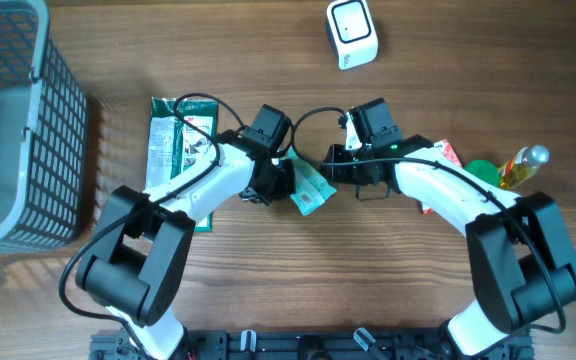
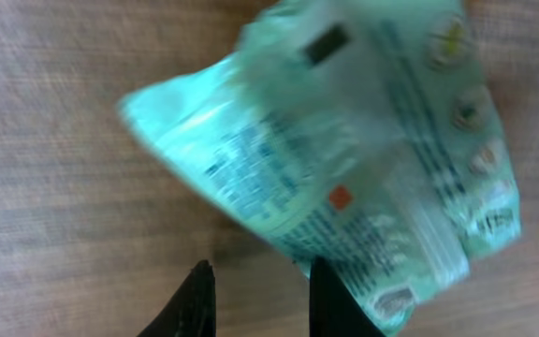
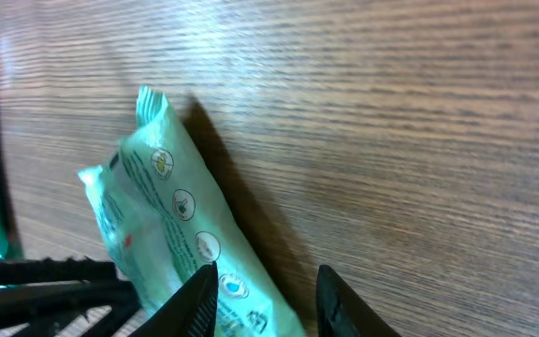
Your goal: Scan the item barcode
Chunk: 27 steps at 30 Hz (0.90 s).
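mint-green plastic film, printed with fine text and a row of round icons: the packet (image 1: 311, 190) sits between the two tools, just ahead of the fingertips of the left gripper (image 2: 260, 271) and running down into the gap of the right gripper (image 3: 267, 273). it appears to lie on the wooden table (image 1: 268, 60), with a shadow along one side. the left wrist view is blurred, so contact with the wood cannot be confirmed there.

the left gripper's fingers stand apart with bare wood between them and grip nothing. the packet's lower corner is just beside one finger. the right gripper's jaws are parted too. the packet's end lies inside the gap against one finger, with wood showing on the other side, so it does not look pinched.

as a judgement, the packet will be light and soft, a crinkly pouch that bends rather than holds its shape. its glossy film is likely to slide out of a weak pinch. the flat crimped seal at either end looks the best place to take hold: it is thin, probably stiffer than the filled middle, and a grip there leaves the printed panel uncovered. the barcode itself cannot be picked out in these views. the white barcode scanner (image 1: 352, 34) stands well beyond both tools, so the packet would likely need lifting and turning with its printed side toward it.
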Available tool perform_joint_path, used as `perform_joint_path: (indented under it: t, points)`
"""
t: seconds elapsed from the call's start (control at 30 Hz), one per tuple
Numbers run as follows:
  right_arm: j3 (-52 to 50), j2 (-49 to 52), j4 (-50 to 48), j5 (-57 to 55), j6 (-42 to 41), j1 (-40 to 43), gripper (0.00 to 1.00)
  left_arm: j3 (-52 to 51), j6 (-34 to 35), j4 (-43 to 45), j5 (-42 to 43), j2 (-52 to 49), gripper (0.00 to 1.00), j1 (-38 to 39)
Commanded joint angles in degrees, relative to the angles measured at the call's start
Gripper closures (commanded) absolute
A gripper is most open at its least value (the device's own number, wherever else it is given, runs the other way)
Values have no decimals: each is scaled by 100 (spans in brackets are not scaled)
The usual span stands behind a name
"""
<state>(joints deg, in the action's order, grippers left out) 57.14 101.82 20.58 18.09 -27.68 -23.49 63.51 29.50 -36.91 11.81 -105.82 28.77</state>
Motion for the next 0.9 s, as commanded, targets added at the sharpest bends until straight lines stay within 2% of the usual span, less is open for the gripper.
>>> perform_joint_path:
  t: [0.0, 0.07, 0.13, 0.37, 0.43, 0.5, 0.63, 0.73, 0.87]
  points:
    - [-221, 219, 22, 260, -291, -15, 66, -94, 103, 192, -400, 103, 79, 20]
    - [-315, 219, 319, 844, -291, -33, 67, -94, 103, 245, -400, 103, 79, 22]
    - [-328, 223, 881, 901, -271, -175, 67, -94, 103, 273, -400, 103, 79, 22]
    - [-328, 223, 949, 901, -256, -581, 66, -28, 94, 629, -483, 118, 76, -98]
    - [-326, 223, 951, 898, -284, -507, 66, 514, -13, 262, -212, 138, 75, -420]
    - [-328, 223, 946, 901, -227, -439, 66, 938, -330, 210, 444, 138, 73, -678]
    - [-319, 212, 968, 962, 55, -361, 67, 964, -382, 354, 713, 28, 69, -866]
    - [-278, 87, 960, 1532, 472, -81, 66, 964, -833, 439, 1257, -256, 63, -822]
    - [-280, 72, 944, 1543, 557, 415, 64, 962, -837, 372, 1421, -796, 72, -780]
